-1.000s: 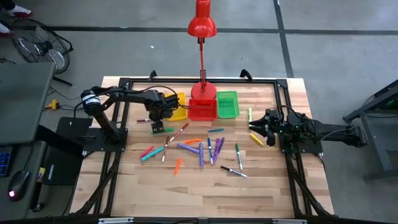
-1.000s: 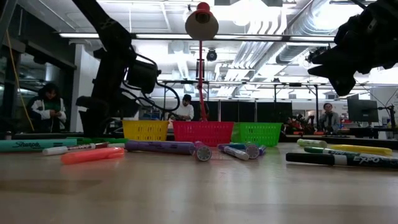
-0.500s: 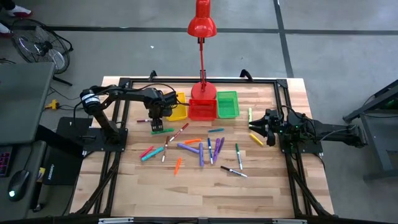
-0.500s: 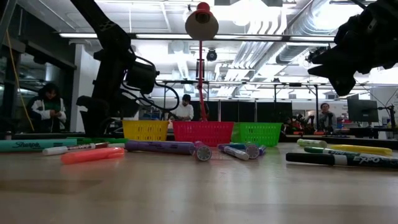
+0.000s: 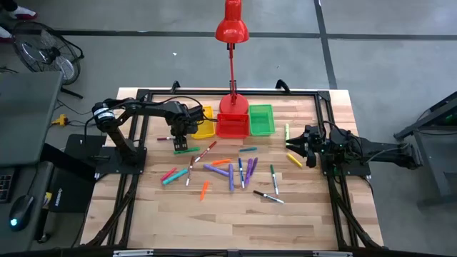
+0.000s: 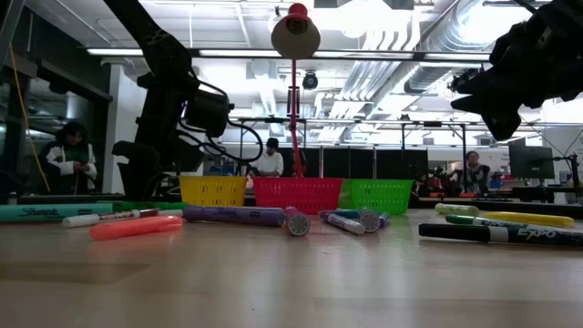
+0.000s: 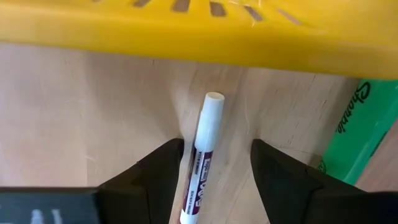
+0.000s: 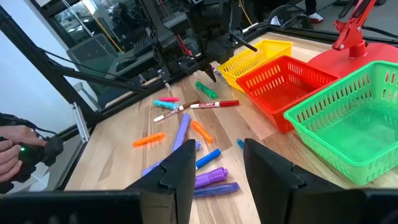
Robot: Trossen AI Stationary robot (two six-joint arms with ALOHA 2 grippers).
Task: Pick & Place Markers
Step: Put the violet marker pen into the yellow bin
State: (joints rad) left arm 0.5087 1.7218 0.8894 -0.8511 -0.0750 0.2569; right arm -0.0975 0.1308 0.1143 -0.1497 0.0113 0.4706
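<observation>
Left end effector (image 7: 214, 171) low over a dark-red-capped marker (image 7: 203, 160) beside the yellow bin (image 7: 205, 28), fingers either side of it.

The fingers (image 7: 152, 180) straddle the marker's barrel with a gap showing on both sides, so nothing is gripped yet; the marker lies flat on the bench (image 5: 307, 214), its rear end near the bin's wall, a green marker (image 7: 351, 137) just beside it; to do this well I'd say close squarely on the barrel, keep clear of the green one, then lift straight up before swinging over a bin; the other markers (image 5: 230, 170) lie scattered mid-bench in front of the red bin (image 5: 232, 125) and green bin (image 5: 261, 118); the right end effector (image 8: 214, 171) waits at the bench's right side, partly open and empty.
</observation>
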